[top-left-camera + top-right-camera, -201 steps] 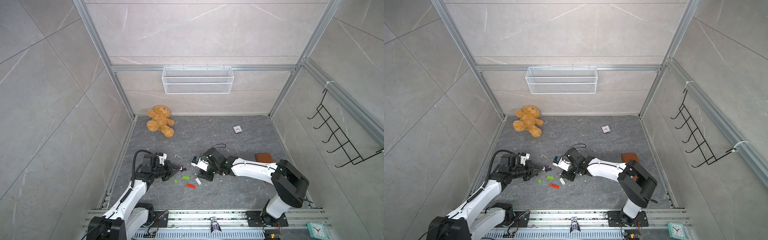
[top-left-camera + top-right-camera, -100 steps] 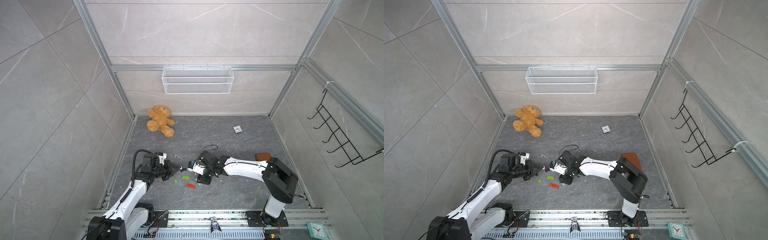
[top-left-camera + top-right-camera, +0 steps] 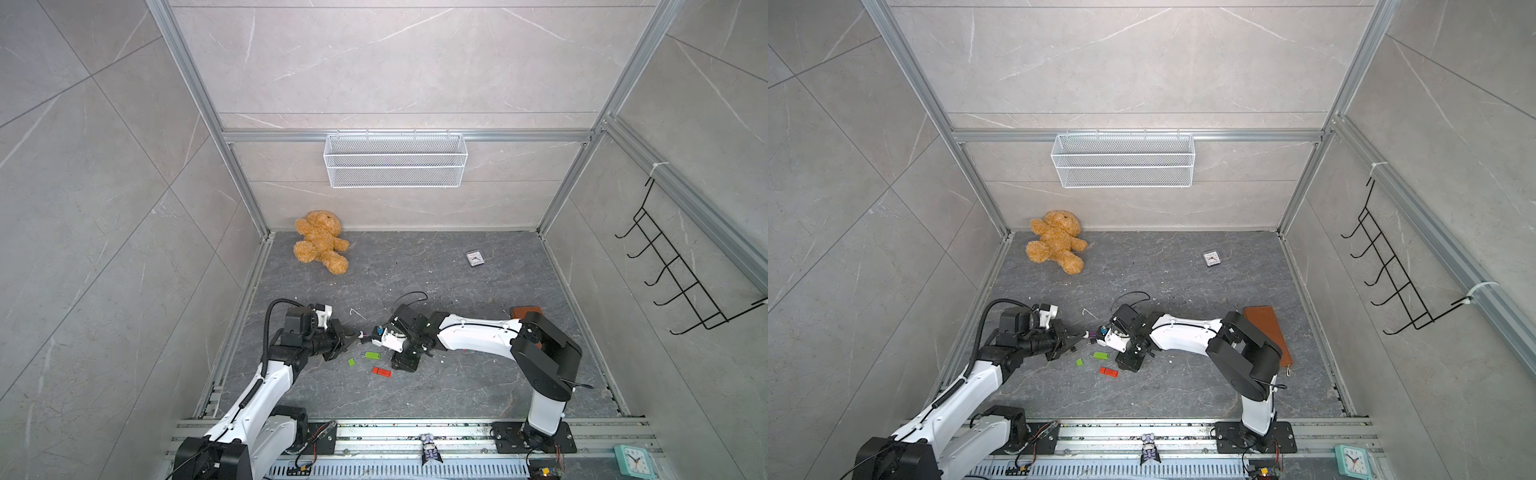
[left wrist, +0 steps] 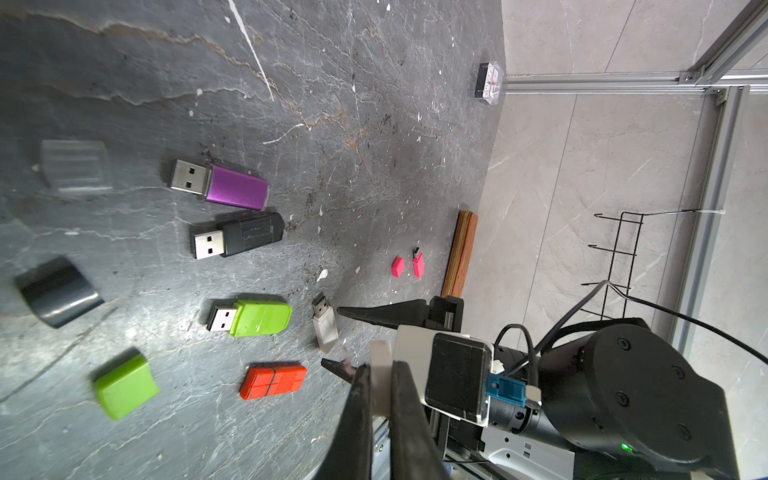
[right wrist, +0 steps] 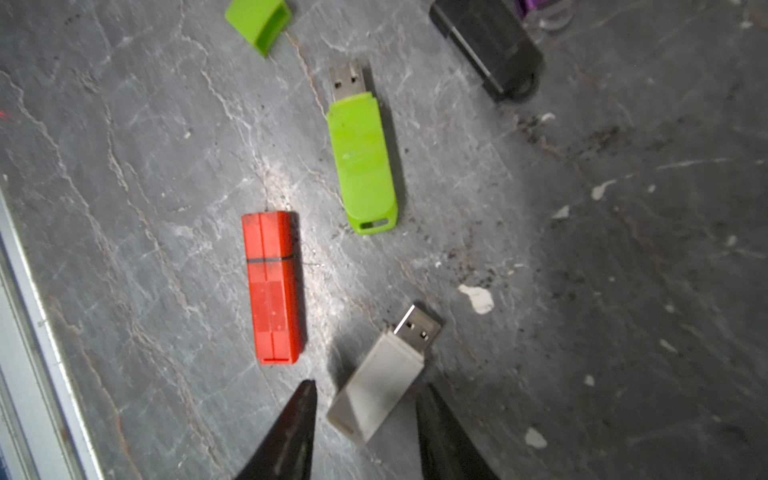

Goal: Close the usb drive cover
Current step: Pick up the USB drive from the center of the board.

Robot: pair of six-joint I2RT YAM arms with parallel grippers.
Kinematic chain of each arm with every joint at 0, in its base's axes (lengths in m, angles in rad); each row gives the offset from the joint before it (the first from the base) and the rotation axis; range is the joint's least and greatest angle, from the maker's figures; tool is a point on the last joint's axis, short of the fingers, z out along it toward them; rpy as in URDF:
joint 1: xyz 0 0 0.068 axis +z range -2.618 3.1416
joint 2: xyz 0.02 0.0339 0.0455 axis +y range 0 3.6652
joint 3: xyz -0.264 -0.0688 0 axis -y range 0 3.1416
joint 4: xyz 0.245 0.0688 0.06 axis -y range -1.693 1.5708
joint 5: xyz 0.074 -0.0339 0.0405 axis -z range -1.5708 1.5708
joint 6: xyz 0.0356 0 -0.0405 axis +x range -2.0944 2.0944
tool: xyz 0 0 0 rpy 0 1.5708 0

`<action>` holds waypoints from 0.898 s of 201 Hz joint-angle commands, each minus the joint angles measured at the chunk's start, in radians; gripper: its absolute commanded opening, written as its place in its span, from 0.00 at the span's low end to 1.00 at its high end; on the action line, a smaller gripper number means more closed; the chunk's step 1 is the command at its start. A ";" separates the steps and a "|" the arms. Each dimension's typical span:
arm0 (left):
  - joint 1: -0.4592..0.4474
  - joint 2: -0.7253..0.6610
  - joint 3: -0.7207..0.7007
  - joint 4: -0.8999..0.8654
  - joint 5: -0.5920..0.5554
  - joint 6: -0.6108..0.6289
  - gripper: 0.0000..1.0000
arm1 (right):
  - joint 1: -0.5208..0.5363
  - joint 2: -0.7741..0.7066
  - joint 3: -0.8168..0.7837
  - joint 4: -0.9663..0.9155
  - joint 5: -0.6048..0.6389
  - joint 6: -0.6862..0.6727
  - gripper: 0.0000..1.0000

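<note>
A white usb drive [image 5: 382, 374] with a bare plug lies flat on the dark floor. My right gripper [image 5: 369, 386] is open and straddles its rear end, with a gap on each side. In the left wrist view the same white usb drive [image 4: 325, 328] lies between the right gripper's black fingertips [image 4: 353, 312]. My left gripper [image 4: 381, 368] is shut on a white cover [image 4: 379, 353], held off the floor just left of the right gripper [image 3: 405, 365]. In both top views the left gripper [image 3: 352, 334] points at the right wrist; the drive is hidden there.
Around them lie a purple drive [image 4: 232, 189], a black drive [image 4: 245, 235], a green drive [image 4: 257, 319], a capped red drive [image 4: 274, 380], and loose green [image 4: 124, 386], black [image 4: 58, 291] and clear [image 4: 75, 166] caps. A teddy bear [image 3: 320, 245], small clock [image 3: 474, 258] and brown wallet [image 3: 525, 311] sit farther off.
My right arm has come down toward the floor and now stands over the white drive, jaws slightly wider. The left arm has kept still with the cover.
</note>
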 commanded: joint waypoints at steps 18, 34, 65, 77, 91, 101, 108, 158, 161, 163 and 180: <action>-0.002 -0.012 0.003 0.001 -0.002 0.001 0.00 | 0.021 0.042 0.056 -0.083 0.088 0.009 0.43; -0.002 -0.010 0.004 0.001 -0.004 0.001 0.00 | 0.024 0.057 0.074 -0.112 0.116 -0.002 0.43; -0.002 -0.006 0.007 0.001 -0.002 0.001 0.00 | 0.026 0.074 0.096 -0.150 0.145 -0.025 0.41; -0.002 -0.009 0.008 0.000 -0.002 0.003 0.00 | 0.026 0.075 0.098 -0.161 0.151 -0.033 0.41; -0.002 -0.006 0.008 0.001 -0.002 0.000 0.00 | 0.026 0.075 0.099 -0.173 0.156 -0.039 0.40; -0.002 -0.003 0.008 0.001 -0.002 0.002 0.00 | 0.026 0.075 0.100 -0.180 0.160 -0.041 0.39; -0.002 -0.002 0.009 0.000 -0.002 0.001 0.00 | 0.026 0.076 0.099 -0.183 0.160 -0.042 0.39; -0.002 -0.003 0.011 0.000 -0.002 0.001 0.00 | 0.026 0.089 0.109 -0.196 0.138 -0.070 0.34; -0.002 -0.003 0.011 0.000 -0.002 0.002 0.00 | 0.026 0.090 0.110 -0.196 0.136 -0.070 0.34; -0.002 -0.003 0.010 0.000 -0.002 0.002 0.00 | 0.026 0.090 0.112 -0.197 0.136 -0.072 0.34; -0.002 -0.007 0.009 0.001 -0.002 0.000 0.00 | 0.025 0.098 0.119 -0.202 0.134 -0.075 0.32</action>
